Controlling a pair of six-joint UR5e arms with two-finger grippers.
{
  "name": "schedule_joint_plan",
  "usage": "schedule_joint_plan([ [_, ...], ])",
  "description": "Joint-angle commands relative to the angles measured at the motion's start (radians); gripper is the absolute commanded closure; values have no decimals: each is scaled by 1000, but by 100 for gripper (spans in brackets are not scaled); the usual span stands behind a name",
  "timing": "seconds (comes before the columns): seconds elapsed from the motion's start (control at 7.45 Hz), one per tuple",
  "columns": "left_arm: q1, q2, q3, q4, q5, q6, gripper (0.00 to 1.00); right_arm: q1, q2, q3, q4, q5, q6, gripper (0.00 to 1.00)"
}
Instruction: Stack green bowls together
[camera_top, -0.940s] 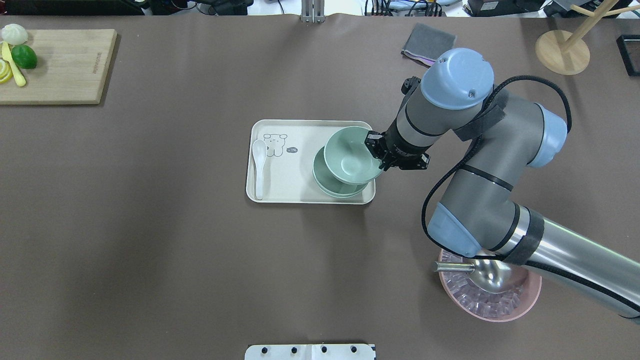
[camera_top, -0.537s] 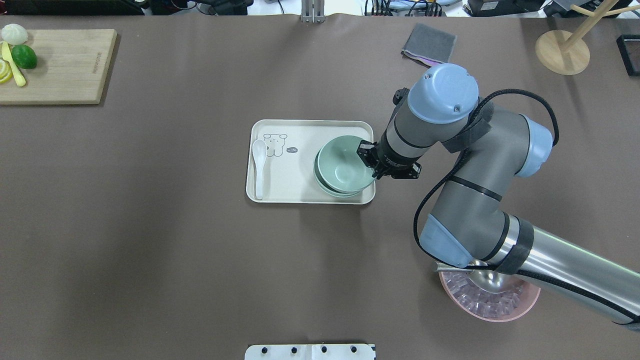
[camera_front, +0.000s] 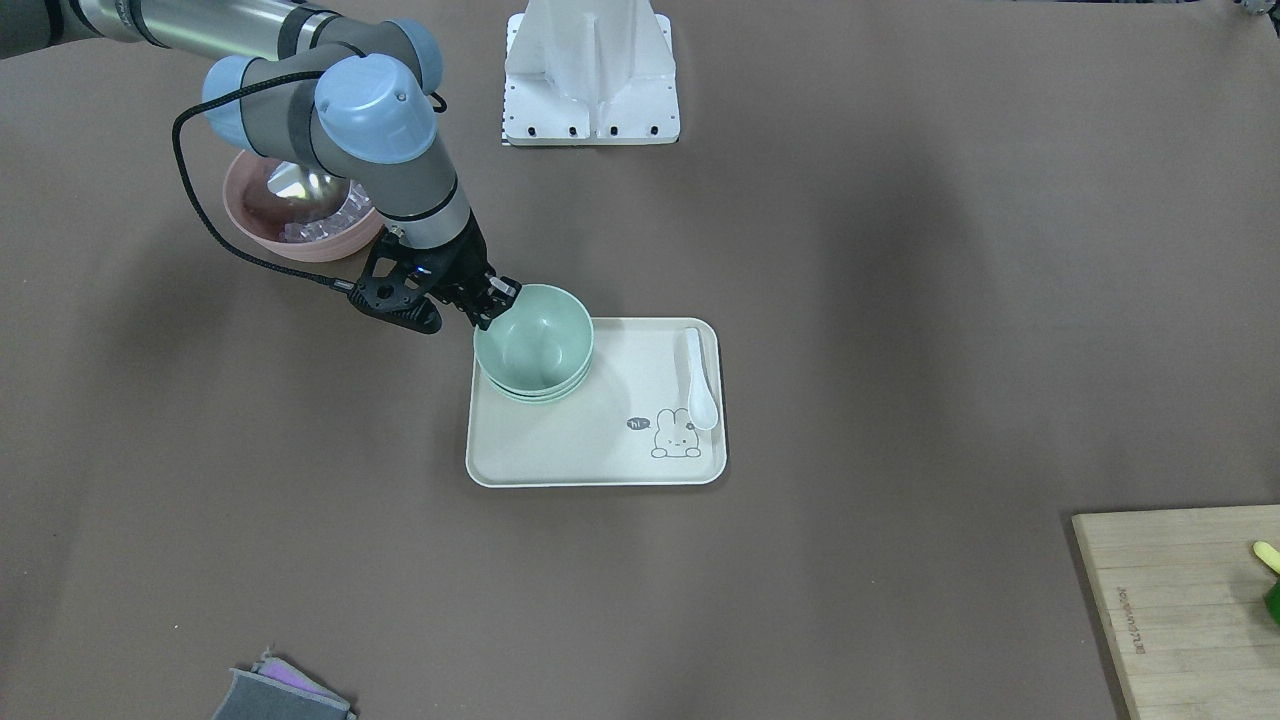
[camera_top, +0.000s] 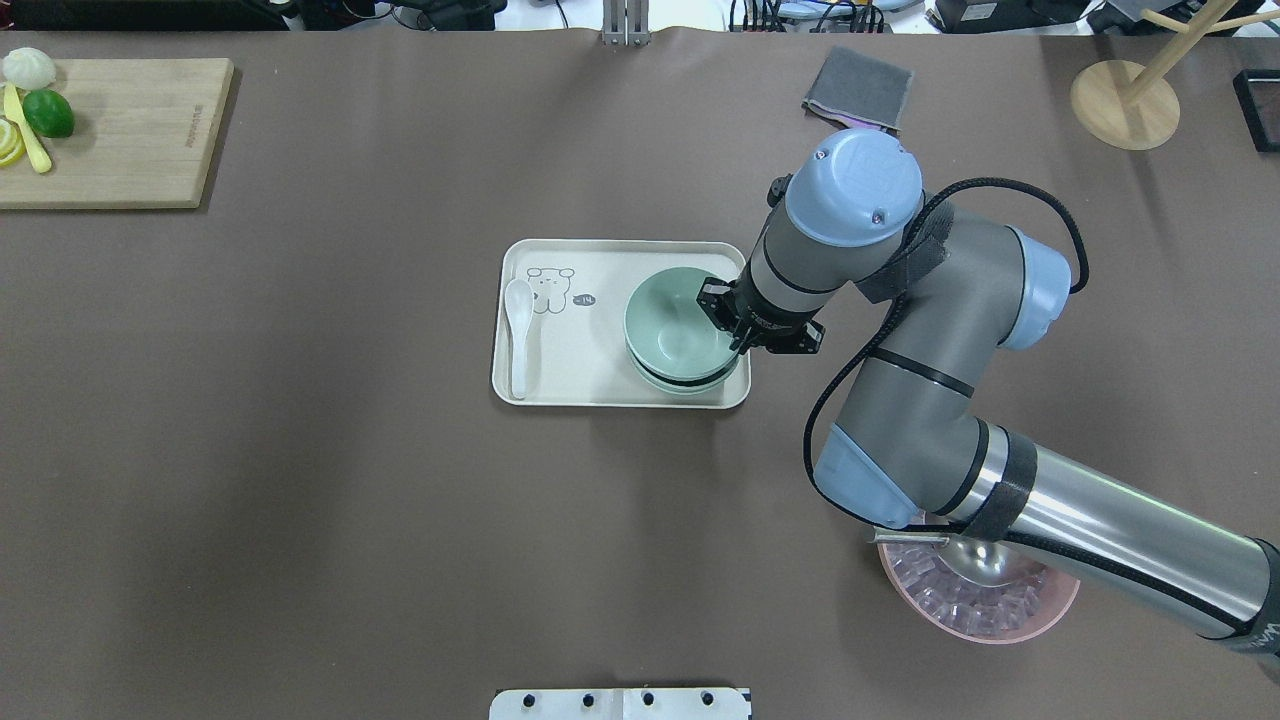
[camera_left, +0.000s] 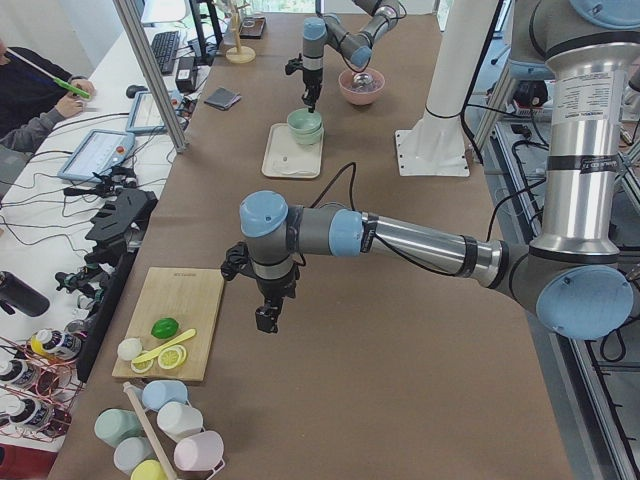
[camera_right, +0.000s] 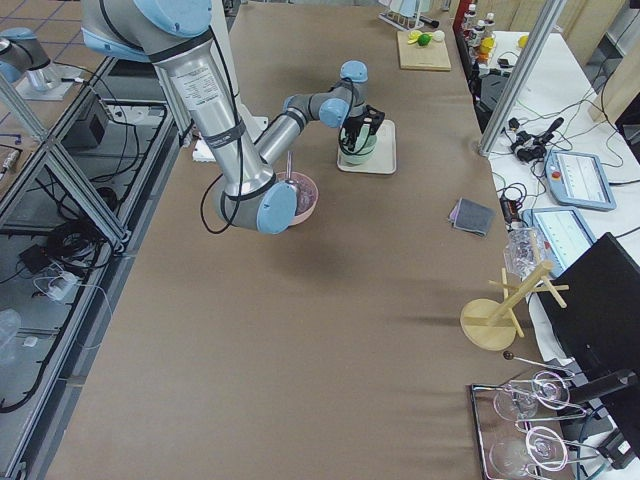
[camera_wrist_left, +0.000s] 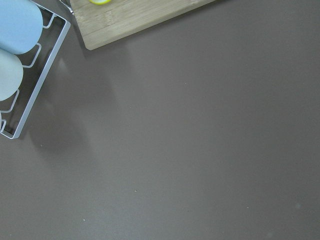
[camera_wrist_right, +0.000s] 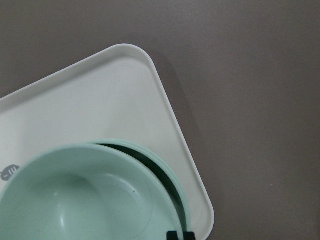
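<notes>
My right gripper is clamped on the rim of the top green bowl, held low over the two nested green bowls at the end of the tray away from the white spoon. My worry is that it isn't centred (the wrist view shows a dark crescent gap on one side). Released now, it could settle cocked; pressed down, it could skid the stack against the tray's wall. The left gripper hangs far from the tray, and I cannot tell whether it is open or closed.

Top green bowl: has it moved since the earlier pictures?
Yes. In the overhead view the top bowl shifted left: it overhung the tray's right rim, and now lies inside it, nearly centred over the lower bowls.
</notes>
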Motion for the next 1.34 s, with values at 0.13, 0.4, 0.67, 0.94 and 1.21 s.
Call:
schedule_joint_plan([
  [0.13, 0, 0, 0, 0, 0, 0, 2, -5, 1, -11, 0, -1, 0, 100],
  [0.4, 0, -2, 0, 0, 0, 0, 2, -9, 1, -12, 0, -1, 0, 100],
  [0.67, 0, -2, 0, 0, 0, 0, 2, -9, 1, -12, 0, -8, 0, 100],
  [0.94, 0, -2, 0, 0, 0, 0, 2, -8, 1, -12, 2, -8, -2, 100],
  [1.21, 2, -2, 0, 0, 0, 0, 2, -9, -1, -12, 12, -9, -9, 100],
])
